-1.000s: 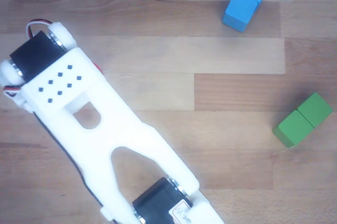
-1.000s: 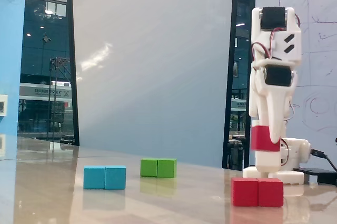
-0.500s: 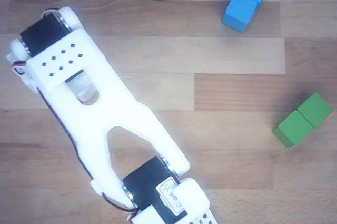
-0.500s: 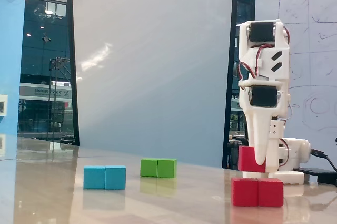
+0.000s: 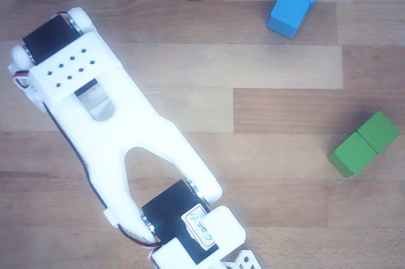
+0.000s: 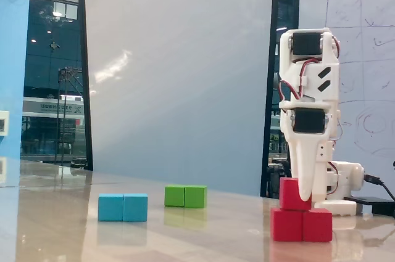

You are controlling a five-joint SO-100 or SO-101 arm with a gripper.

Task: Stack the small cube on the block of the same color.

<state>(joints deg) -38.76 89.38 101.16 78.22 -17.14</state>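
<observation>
Lowered since 0.5 s ago — pincer (image 6: 300, 195) clamps small cube (image 6: 289, 195) touching red block (image 6: 302, 225).

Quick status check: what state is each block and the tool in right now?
Small cube: resting on the red block's left half, tool around it.
Red block: flat on table.
Blue block: flat, untouched.
Green block: flat, untouched.
Tool: lowered at the cube; grip unclear.
</observation>
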